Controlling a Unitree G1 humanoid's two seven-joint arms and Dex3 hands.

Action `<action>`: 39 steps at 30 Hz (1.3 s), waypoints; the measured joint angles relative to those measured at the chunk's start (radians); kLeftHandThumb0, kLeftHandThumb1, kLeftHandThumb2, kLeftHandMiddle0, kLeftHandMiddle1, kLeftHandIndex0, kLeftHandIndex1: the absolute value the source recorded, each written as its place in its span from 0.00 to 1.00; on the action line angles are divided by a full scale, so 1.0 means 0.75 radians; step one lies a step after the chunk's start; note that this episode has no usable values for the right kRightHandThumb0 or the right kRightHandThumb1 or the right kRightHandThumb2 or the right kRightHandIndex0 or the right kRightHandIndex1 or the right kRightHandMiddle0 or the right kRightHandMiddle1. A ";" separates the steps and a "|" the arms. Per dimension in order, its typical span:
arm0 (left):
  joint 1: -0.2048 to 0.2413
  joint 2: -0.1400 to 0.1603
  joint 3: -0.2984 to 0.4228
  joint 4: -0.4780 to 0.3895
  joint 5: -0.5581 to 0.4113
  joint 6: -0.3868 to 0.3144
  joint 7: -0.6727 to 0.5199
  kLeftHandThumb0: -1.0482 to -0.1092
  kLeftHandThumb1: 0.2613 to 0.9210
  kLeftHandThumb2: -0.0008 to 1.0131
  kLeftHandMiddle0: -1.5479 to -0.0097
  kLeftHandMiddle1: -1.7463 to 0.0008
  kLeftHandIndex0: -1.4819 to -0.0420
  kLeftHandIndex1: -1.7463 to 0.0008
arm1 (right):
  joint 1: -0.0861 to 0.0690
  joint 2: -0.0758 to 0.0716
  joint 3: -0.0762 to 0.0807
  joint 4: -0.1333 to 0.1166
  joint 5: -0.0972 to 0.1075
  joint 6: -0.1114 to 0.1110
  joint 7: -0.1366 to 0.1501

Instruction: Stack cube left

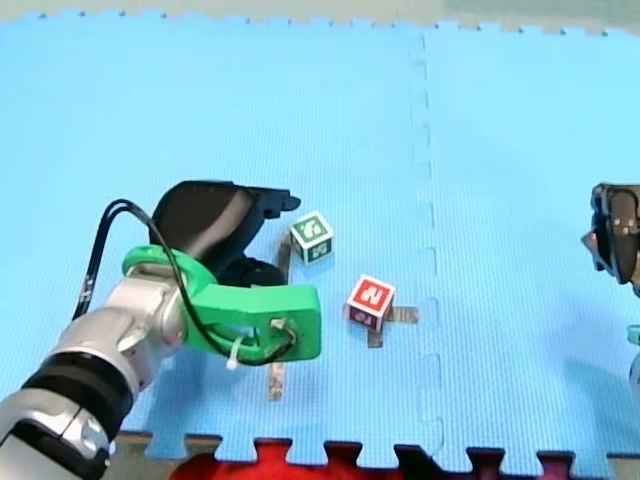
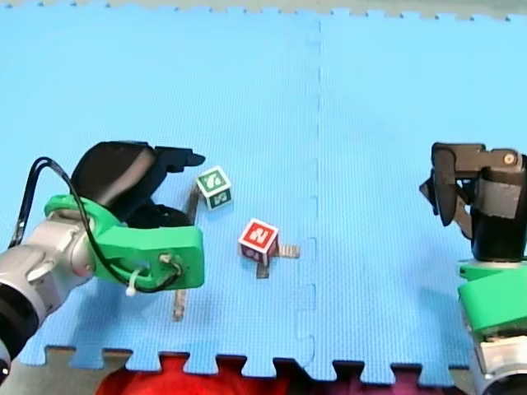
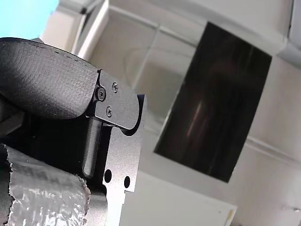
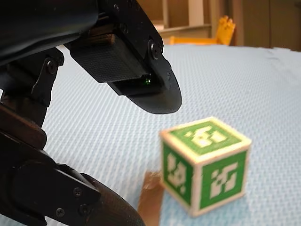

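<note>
A green cube (image 1: 312,237) with white markings sits on the blue foam mat (image 1: 200,100), left of centre. A red cube (image 1: 371,300) with a white letter face stands apart from it, a little nearer and to the right, tilted on a strip of brown tape. My left hand (image 1: 280,240) is just left of the green cube, close beside it and holding nothing. In the second wrist view the green cube (image 4: 204,165) lies just beyond a black fingertip (image 4: 150,89), with a gap between them. My right hand (image 2: 461,193) is raised at the far right, away from both cubes.
Brown tape strips (image 1: 275,382) lie on the mat near the cubes. A jigsaw seam (image 1: 428,200) runs front to back right of the red cube. The mat's toothed front edge (image 1: 330,455) is close, with something red beneath it.
</note>
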 measured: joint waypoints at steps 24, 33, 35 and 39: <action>0.056 -0.010 -0.008 -0.142 -0.026 0.108 -0.089 0.37 0.65 0.00 0.45 0.10 0.37 1.00 | 0.076 0.002 0.021 -0.121 -0.095 0.092 -0.114; 0.046 -0.023 -0.012 -0.112 -0.033 0.105 -0.083 0.34 0.65 0.00 0.44 0.03 0.40 1.00 | 0.088 -0.002 0.028 -0.131 -0.097 0.101 -0.121; 0.044 -0.028 -0.015 -0.112 -0.032 0.113 -0.088 0.32 0.66 0.00 0.45 0.01 0.42 1.00 | 0.092 -0.003 0.029 -0.131 -0.096 0.101 -0.121; 0.042 -0.035 -0.026 -0.117 -0.024 0.139 -0.099 0.21 0.69 0.01 0.44 0.00 0.47 1.00 | 0.099 -0.004 0.031 -0.131 -0.093 0.101 -0.120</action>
